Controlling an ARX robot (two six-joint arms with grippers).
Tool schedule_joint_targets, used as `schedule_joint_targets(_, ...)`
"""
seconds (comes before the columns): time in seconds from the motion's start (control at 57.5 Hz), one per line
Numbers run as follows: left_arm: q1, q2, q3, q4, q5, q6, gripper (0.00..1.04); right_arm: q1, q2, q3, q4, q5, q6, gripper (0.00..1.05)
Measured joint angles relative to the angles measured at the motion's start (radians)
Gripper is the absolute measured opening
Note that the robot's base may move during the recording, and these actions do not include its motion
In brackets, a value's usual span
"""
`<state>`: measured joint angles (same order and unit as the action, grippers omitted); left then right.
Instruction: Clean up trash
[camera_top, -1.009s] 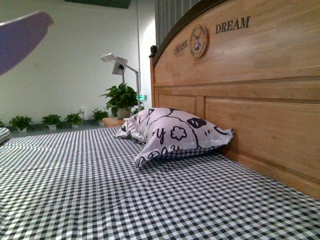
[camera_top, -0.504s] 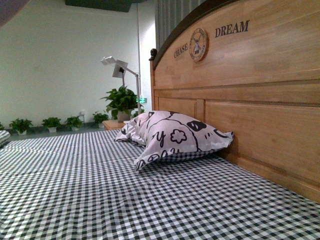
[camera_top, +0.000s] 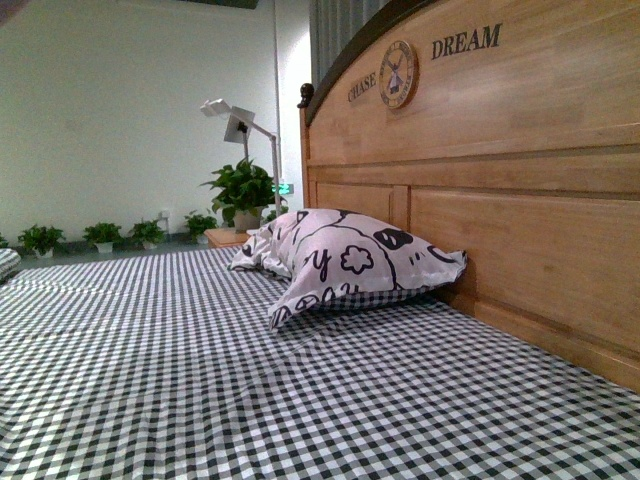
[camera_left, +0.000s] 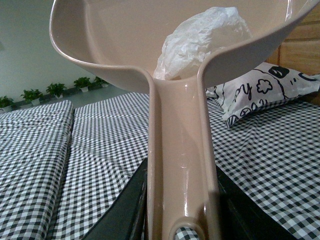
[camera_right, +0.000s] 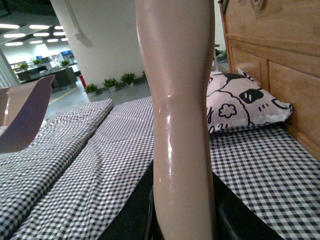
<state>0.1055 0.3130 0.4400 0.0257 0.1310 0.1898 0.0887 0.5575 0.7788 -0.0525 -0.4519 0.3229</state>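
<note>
We see only black edges of our left gripper (camera_left: 182, 210). Our right gripper (camera_right: 182, 210) looks equally dark. Both look smooth and angular.

Black-and-white checked bed (camera_top: 200, 380), doodle-print pillow (camera_top: 350, 265) lying on it, apparently touching the wooden headboard (camera_top: 520, 200)

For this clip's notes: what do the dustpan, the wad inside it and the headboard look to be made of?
The dustpan looks like smooth, glossy beige plastic; light glints along its handle. The wad in its scoop seems thin white tissue or film, creased and slightly translucent; which one is unclear. The headboard looks like varnished wood, with visible grain and panel joints.
</note>
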Motion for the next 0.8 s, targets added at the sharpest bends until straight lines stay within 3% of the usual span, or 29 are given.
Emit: schedule_joint_targets(0.8,0.0,0.0,0.0,0.0,0.0,-0.001,0.28,0.0,0.0,0.0,0.0,0.0,-0.002,0.19)
